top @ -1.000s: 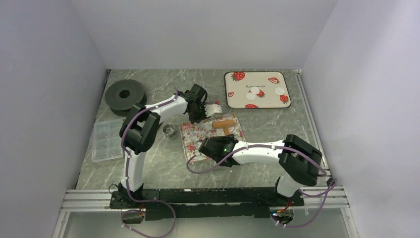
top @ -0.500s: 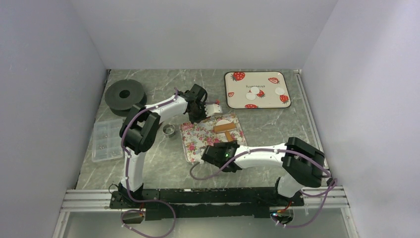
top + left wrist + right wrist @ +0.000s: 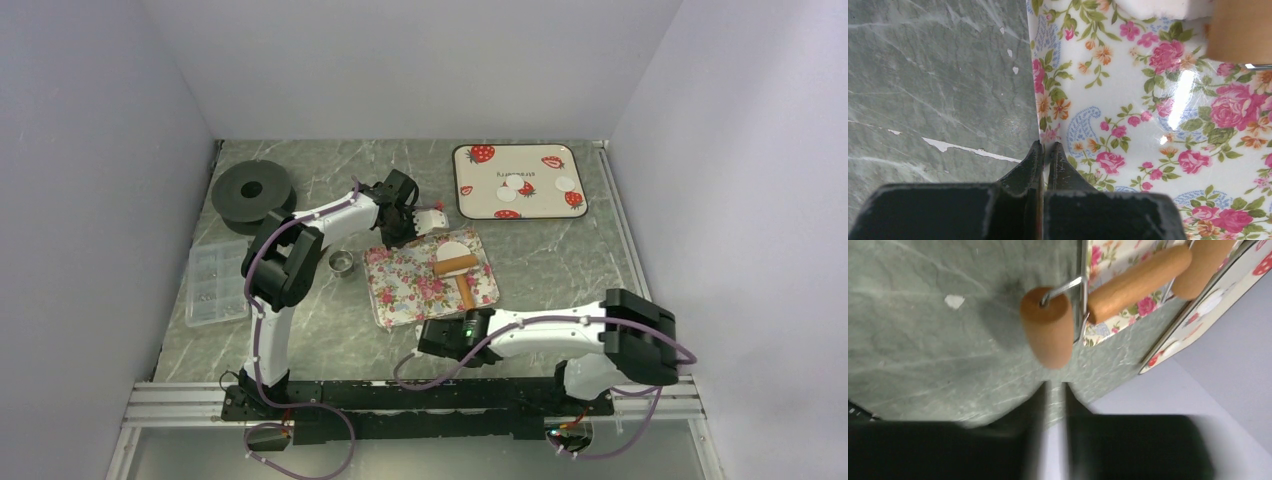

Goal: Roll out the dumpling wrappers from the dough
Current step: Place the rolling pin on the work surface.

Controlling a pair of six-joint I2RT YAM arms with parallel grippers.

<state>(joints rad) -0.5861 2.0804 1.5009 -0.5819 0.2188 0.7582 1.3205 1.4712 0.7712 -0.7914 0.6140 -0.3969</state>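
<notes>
Three white dumpling wrappers (image 3: 515,184) lie on the strawberry tray (image 3: 478,198) at the back right. A flattened white dough piece (image 3: 452,247) rests on the floral tray (image 3: 405,290), and the wooden roller (image 3: 457,266) lies across its near part with its handle pointing toward me. My left gripper (image 3: 1046,146) is shut on the floral tray's (image 3: 1128,125) far-left rim. My right gripper (image 3: 1055,387) hovers over bare table near the front edge. Its fingers stand slightly apart with nothing between them. The roller's small end (image 3: 1048,330) lies just ahead of it.
A small metal ring cutter (image 3: 342,262) stands left of the floral tray. A black spool (image 3: 252,190) sits at the back left, and a clear compartment box (image 3: 215,283) lies in front of it.
My right gripper has pulled back off the floral tray toward the near edge. The roller now lies free, swung with its handle toward me. The left arm has not moved.
</notes>
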